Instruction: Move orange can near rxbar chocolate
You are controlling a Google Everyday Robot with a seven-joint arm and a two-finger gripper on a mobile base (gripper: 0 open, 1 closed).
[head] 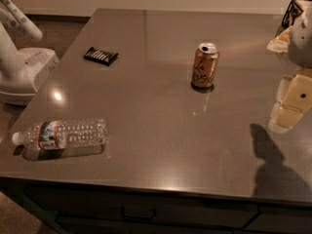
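Observation:
The orange can (205, 65) stands upright on the steel table (161, 130), right of centre, with dark cursive lettering and an opened silver top. The rxbar chocolate (101, 56) lies flat in its black wrapper at the far left of the table, well apart from the can. My gripper (292, 104), pale yellow, hangs over the table's right edge, to the right of the can and a little nearer to me. It holds nothing and does not touch the can. Its shadow falls on the table in front of it.
A clear plastic water bottle (61, 133) lies on its side at the front left. A white robot base (22, 69) stands on the floor left of the table. A dark wire basket (295, 9) and a pale packet (280, 40) sit at the back right.

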